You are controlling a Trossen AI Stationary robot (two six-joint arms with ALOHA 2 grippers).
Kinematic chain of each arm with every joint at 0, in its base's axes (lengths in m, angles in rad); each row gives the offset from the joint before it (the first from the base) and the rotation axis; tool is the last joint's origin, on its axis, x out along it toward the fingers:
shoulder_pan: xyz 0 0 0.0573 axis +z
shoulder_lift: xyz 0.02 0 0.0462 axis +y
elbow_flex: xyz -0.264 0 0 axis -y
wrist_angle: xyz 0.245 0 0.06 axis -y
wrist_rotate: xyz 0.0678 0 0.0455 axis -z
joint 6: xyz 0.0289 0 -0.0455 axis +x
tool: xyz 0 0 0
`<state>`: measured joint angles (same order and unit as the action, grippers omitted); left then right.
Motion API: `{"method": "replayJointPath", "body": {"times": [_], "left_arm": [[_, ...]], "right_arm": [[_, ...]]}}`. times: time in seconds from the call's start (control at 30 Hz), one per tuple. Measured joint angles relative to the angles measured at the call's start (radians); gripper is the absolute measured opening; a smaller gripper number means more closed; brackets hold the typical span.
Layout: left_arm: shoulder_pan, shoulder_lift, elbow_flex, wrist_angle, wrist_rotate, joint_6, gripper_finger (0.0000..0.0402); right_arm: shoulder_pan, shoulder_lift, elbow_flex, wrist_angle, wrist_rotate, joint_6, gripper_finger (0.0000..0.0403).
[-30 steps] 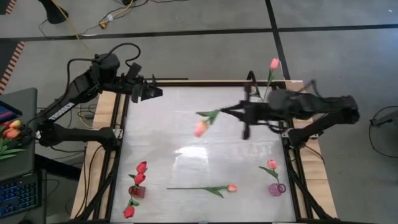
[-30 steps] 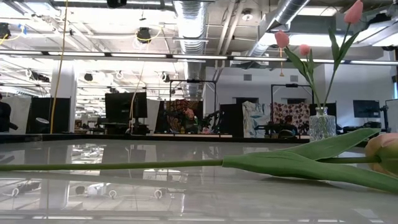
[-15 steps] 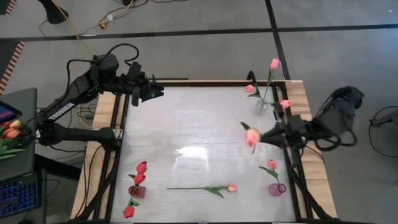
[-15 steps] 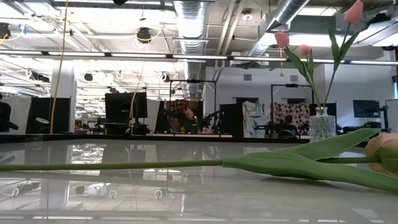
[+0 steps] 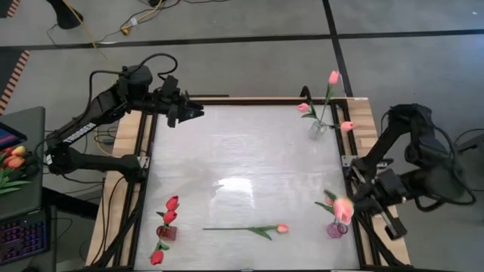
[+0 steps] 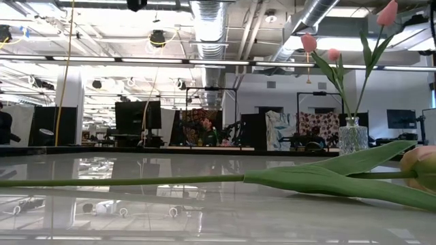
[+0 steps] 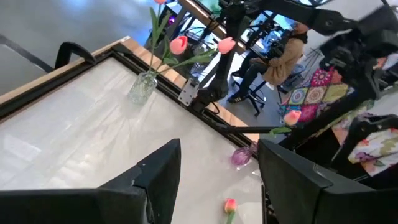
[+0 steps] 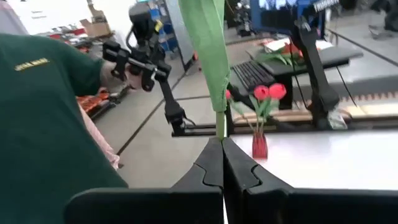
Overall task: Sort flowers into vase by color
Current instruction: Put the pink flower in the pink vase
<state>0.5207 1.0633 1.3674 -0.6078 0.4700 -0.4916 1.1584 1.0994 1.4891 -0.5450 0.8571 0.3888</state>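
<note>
- High view: the right gripper [image 5: 355, 205] sits folded back at the table's right edge, about 4 o'clock from centre, fingers pinched on a pink tulip [image 5: 342, 208] whose head hangs just above the purple vase [image 5: 335, 230]. The left gripper [image 5: 193, 112] hovers at the 11 o'clock corner with its fingers part open, holding nothing. A loose tulip [image 5: 253, 228] lies flat near 6 o'clock, long axis left-right, head pointing right.
- Low view: the lying tulip's stem [image 6: 136, 180] runs across the picture; its head is cut off at the right edge. A bit of the left arm shows at the top edge.
- Left wrist view: the part-open fingers [image 7: 155, 174] frame the table; the clear vase [image 7: 142, 87] stands upright.
- Right wrist view: the closed fingers [image 8: 214, 165] clamp a green stem [image 8: 211, 43] running straight away from them; its head is out of frame.
</note>
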Motion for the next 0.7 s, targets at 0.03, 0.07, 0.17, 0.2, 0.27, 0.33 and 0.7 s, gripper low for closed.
{"method": "replayJointPath", "body": {"times": [0.03, 0.07, 0.17, 0.2, 0.27, 0.33, 0.7], "left_arm": [[-0.001, 0.005, 0.000, 0.000, -0.004, -0.004, 0.0198], [-0.003, 0.010, 0.000, 0.000, -0.005, -0.006, 0.0198], [-0.015, 0.034, 0.000, 0.003, -0.013, -0.010, 0.0198], [-0.020, 0.041, 0.000, 0.004, -0.023, -0.012, 0.0198], [-0.031, 0.058, 0.000, 0.010, -0.038, -0.027, 0.0198], [-0.037, 0.074, 0.000, 0.030, -0.038, -0.042, 0.0198], [-0.043, 0.097, 0.000, 0.046, -0.068, -0.111, 0.0198]], "right_arm": [[0.035, 0.006, 0.000, -0.024, 0.044, 0.031, 0.0016], [0.070, 0.012, 0.000, -0.054, 0.094, 0.068, 0.0016], [0.187, 0.022, -0.032, -0.123, 0.253, 0.188, 0.0016], [0.221, 0.021, -0.053, -0.136, 0.298, 0.233, 0.0016], [0.277, 0.020, -0.097, -0.157, 0.375, 0.326, 0.0016], [0.324, 0.019, -0.139, -0.188, 0.447, 0.423, 0.0016], [0.468, 0.019, -0.362, -0.389, 0.533, 0.832, 0.0016]]}}
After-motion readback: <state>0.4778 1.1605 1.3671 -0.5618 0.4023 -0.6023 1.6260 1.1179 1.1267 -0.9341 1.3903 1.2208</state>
